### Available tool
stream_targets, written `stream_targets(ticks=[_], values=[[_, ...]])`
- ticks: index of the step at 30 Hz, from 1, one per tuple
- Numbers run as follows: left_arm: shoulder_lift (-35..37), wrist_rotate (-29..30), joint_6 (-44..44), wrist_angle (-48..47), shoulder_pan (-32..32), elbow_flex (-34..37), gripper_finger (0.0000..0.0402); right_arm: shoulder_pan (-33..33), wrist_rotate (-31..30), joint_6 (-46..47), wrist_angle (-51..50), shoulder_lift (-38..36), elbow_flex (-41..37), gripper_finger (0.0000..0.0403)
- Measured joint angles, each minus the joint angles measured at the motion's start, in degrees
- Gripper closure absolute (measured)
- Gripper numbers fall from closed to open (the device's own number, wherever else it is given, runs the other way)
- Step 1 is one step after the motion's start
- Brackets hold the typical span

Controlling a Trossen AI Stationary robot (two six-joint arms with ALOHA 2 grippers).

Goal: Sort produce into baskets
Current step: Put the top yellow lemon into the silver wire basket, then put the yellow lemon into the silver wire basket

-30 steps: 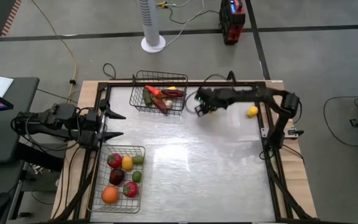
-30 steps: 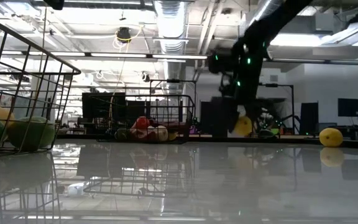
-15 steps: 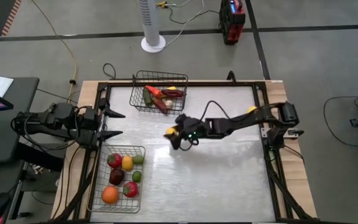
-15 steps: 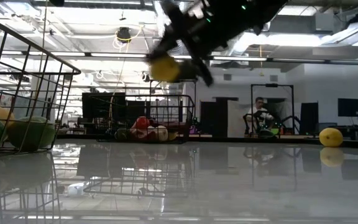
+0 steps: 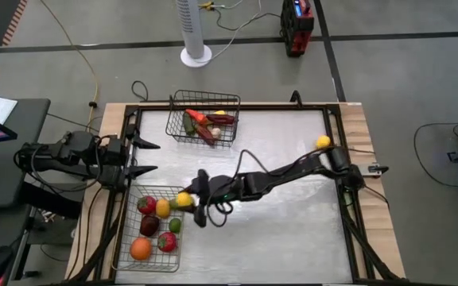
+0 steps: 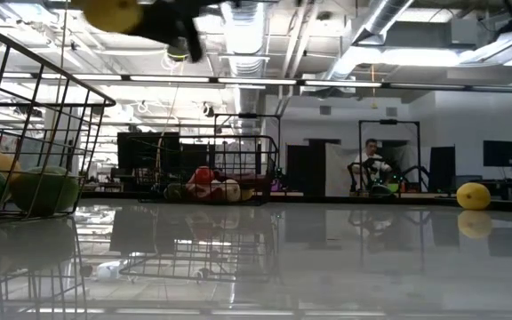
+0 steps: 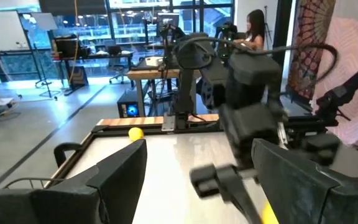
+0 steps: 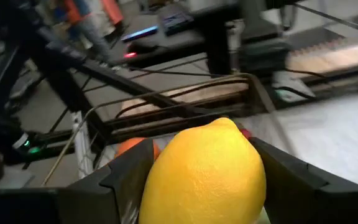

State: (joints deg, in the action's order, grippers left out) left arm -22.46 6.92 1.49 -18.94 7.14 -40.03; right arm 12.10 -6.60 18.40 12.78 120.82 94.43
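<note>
Since the earlier frames the right gripper (image 5: pixel 188 199) has swung from beside the far basket (image 5: pixel 203 117), across the table (image 5: pixel 285 214), to the right-hand rim of the near basket (image 5: pixel 151 228), carrying a lemon (image 5: pixel 183 199) all the way; a second lemon (image 5: pixel 323 142) has stayed put by the table's right edge.

Going left to right: the left gripper (image 5: pixel 140 157) waits at the table's left edge, well to the left of the working gripper and above the near basket's far end, its 2 fingers spread wide and empty; the near basket lies just left of and below the right gripper, holding about 7 fruits, including a strawberry (image 5: pixel 146 205), an orange (image 5: pixel 140 249) and a lime (image 5: pixel 175 225); the right gripper is closed on the lemon, pinching it across its middle; the second lemon lies far to its right.

The lemon looks light, hard and smooth, so likely slippery; gripping across its wide belly, as now, seems safest; it may roll on landing.
</note>
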Motion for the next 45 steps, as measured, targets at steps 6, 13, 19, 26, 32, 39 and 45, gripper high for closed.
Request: stream_targets(ticks=[6, 13, 19, 26, 32, 39, 45], values=[[0.0, -1.7, -1.5, -0.2, 0.0, 0.0, 0.0123, 0.1, 4.6, -4.0, -0.7, 9.1, 10.1, 0.0127], [0.0, -2.6, -1.7, -0.8, 0.0, 0.0, 0.0123, -0.5, 5.2, -4.9, -7.7, 15.3, 17.7, 0.0117], [0.0, -2.6, -1.3, -0.8, 0.0, 0.0, 0.0123, -1.3, 5.2, -4.8, -12.2, 15.9, 19.7, 0.0064], [0.0, -2.9, -1.3, -1.3, 0.0, 0.0, 0.0123, -1.8, 2.6, -4.3, -16.7, 13.1, 19.7, 0.0030], [0.0, -8.7, -1.3, -0.6, 0.0, 0.0, 0.0123, -1.8, -3.0, -3.8, -25.9, 9.3, 19.7, 0.0036], [0.0, -9.3, -2.3, -0.5, 0.0, 0.0, 0.0123, -0.8, -14.7, -1.3, -47.8, 3.9, 19.7, 0.0039], [0.0, -9.4, -3.1, -0.6, 0.0, 0.0, 0.0123, -1.0, -23.9, 6.4, -69.4, 1.0, 19.7, 0.0039]])
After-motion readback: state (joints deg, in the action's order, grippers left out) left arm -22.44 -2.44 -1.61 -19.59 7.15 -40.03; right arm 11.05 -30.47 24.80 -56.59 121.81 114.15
